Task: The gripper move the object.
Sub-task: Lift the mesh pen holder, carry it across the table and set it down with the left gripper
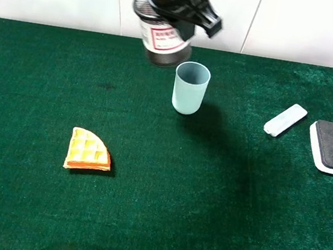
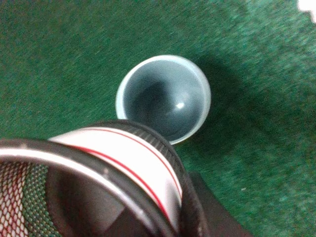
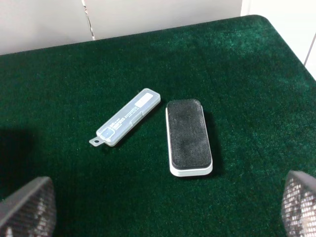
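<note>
My left gripper (image 1: 173, 13) is shut on the black wire-mesh pen cup (image 1: 162, 40) with its white, red-printed label. It holds the cup tilted in the air at the table's far edge, just left of and behind a light-blue plastic cup (image 1: 190, 88). In the left wrist view the pen cup (image 2: 131, 155) fills the near field, with the blue cup's open mouth (image 2: 165, 98) just beyond it and one black finger (image 2: 210, 212) against the cup's side. My right gripper (image 3: 165, 207) is open and empty, raised near the table's right side.
The table is covered in green felt (image 1: 205, 201). An orange waffle-like wedge (image 1: 88, 151) lies left of centre. A translucent white case (image 1: 285, 120) (image 3: 126, 117) and a black-topped white eraser (image 1: 330, 146) (image 3: 188, 136) lie at the right.
</note>
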Tool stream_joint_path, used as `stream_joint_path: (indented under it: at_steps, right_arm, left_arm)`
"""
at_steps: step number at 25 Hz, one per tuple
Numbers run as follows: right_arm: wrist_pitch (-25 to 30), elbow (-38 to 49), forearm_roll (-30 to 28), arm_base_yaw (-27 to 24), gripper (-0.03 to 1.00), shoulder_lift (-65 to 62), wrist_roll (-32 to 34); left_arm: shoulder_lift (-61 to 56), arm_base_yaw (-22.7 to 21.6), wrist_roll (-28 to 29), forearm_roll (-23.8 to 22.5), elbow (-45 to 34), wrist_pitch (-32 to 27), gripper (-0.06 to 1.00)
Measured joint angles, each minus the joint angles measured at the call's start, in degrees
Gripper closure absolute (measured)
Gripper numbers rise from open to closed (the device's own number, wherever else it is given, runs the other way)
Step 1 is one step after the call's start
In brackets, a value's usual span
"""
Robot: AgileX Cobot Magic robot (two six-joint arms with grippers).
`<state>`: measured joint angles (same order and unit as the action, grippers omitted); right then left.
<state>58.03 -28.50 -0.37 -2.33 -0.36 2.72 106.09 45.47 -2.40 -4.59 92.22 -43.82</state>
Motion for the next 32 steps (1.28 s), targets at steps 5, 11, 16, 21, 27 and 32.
stream_joint_path:
  at_steps: [5,11,16,21,27,32]
  right_arm:
    - [0.0,0.0,0.37,0.0,0.27,0.0,0.0]
    - [0.0,0.0,0.37,0.0,0.27,0.0,0.0]
    - [0.0,0.0,0.37,0.0,0.27,0.0,0.0]
    - [0.07,0.0,0.37,0.0,0.27,0.0,0.0]
    - [0.07,0.0,0.37,0.0,0.27,0.0,0.0]
    - [0.07,0.0,0.37,0.0,0.27,0.0,0.0]
  left_arm:
    - [2.59,3.92,0.11,0.0,2.67,0.15,0.83]
    - [5.32,8.12,0.11,0.06,4.36,0.54,0.83]
    - [7.95,10.14,0.18,0.06,5.43,0.52,0.83]
    - [11.8,11.58,0.18,0.23,6.96,0.8,0.83]
    - [15.54,12.77,0.18,0.23,7.02,1.23,0.83]
    - [17.91,13.07,0.18,0.23,7.02,2.35,0.83]
